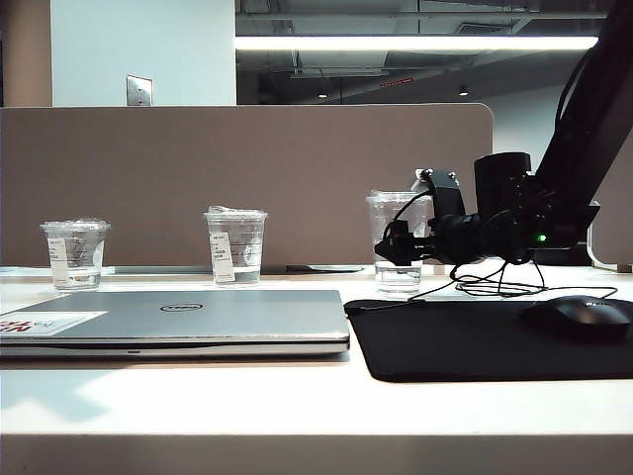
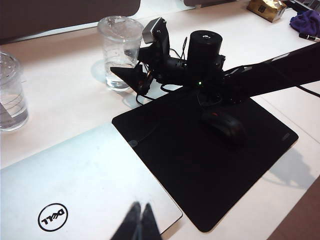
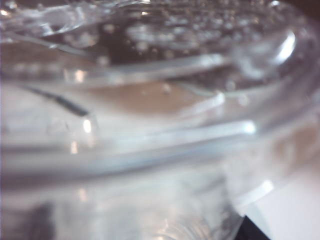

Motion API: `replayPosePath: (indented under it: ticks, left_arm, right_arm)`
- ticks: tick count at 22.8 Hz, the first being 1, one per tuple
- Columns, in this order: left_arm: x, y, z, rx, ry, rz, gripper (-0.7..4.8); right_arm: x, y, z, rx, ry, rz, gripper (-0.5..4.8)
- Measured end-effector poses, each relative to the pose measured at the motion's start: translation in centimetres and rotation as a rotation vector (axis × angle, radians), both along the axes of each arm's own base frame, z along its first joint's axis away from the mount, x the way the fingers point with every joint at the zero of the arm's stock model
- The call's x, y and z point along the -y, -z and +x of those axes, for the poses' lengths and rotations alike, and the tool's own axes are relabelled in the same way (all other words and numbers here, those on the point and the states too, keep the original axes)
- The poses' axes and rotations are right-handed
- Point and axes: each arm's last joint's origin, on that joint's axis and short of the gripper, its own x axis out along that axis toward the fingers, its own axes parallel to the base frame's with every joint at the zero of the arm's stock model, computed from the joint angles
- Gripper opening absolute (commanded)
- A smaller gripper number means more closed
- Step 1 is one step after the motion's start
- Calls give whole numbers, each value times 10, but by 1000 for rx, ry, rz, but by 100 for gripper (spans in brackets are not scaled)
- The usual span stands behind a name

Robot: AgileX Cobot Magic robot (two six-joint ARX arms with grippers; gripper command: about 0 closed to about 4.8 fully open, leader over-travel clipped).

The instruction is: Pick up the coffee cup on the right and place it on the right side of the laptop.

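Beside the right claw [image 1: 388, 247], on its far side, I had the coffee cup [image 1: 398, 240] standing upright on the white table [image 1: 297, 406], just behind the back edge of the black mouse mat [image 1: 475, 341]. Below and in front of the claw that mat lay flat, with a black mouse [image 1: 577, 317] on it under the arm; open mat remained between the mouse and the laptop [image 1: 188, 319]. The laptop lay closed off to the claw's side, its edge touching the mat's. Past it stood two shorter clear cups [image 1: 235, 245], well apart from the claw.

My right arm came down from above on the right and levelled out, wrist pointing sideways at the cup. Its claw stood wide open at the cup's lower half; in the right wrist view the clear ribbed wall [image 3: 150, 140] filled nearly everything, very close and blurred. I could not tell whether the fingers touched it.

My left claw [image 2: 139, 225] hung above the laptop lid, fingertips together, holding nothing.
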Motion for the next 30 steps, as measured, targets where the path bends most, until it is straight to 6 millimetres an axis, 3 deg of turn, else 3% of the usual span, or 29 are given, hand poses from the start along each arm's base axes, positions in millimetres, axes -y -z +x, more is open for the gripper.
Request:
replayPosePath:
  ticks: [2,3,4,8,16,19,26,30]
  left_arm:
    - [0,0,0,0,0,1,-5]
    - [0,0,0,-1,0,1,-5]
    - [0,0,0,-1,0,1,-5]
    - [0,0,0,-1,0,2,-5]
    - [0,0,0,-1,0,2,-5]
    - [0,0,0,-1,0,2,-5]
    - [0,0,0,0,1,2,-5]
    - [0,0,0,1,1,4,-5]
  right_arm:
    - [0,0,0,7,7,0,474]
    - [0,-1,0,7,8,0,385]
    - [0,-1,0,7,8,0,352]
    - [0,-1,0,9,7,0,292]
    - [0,-1,0,9,8,0,290]
    - [0,-1,0,8,7,0,230]
    - [0,-1,0,7,8,0,230]
    - [1,-16,-2,-39,11,-6,230]
